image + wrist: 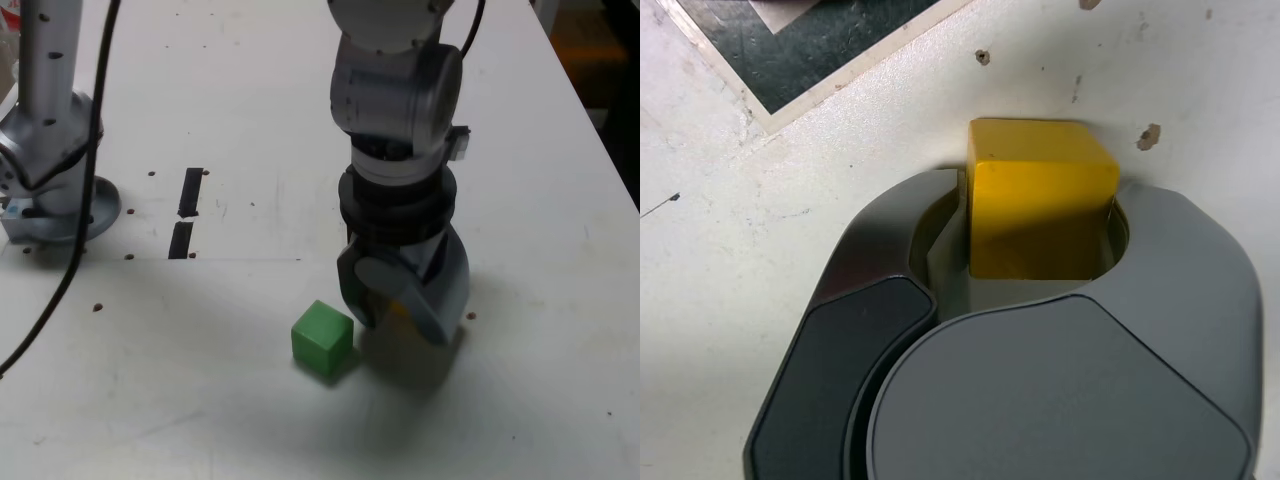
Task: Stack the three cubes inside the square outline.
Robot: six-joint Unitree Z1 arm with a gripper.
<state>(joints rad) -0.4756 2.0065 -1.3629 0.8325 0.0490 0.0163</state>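
White tabletop (200,400) is carrying the action — the gripper (1040,235) is pinching the yellow cube (1040,190) beside the green cube (322,340), and a straight, steady lift looks wise.

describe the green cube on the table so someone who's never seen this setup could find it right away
Start at the white table and find the robot arm's gripper pressed down near its middle. Just to the exterior view's left of the gripper, resting on the table, sits the green cube. It is the only green thing; the yellow cube nearby is between the gripper's jaws.
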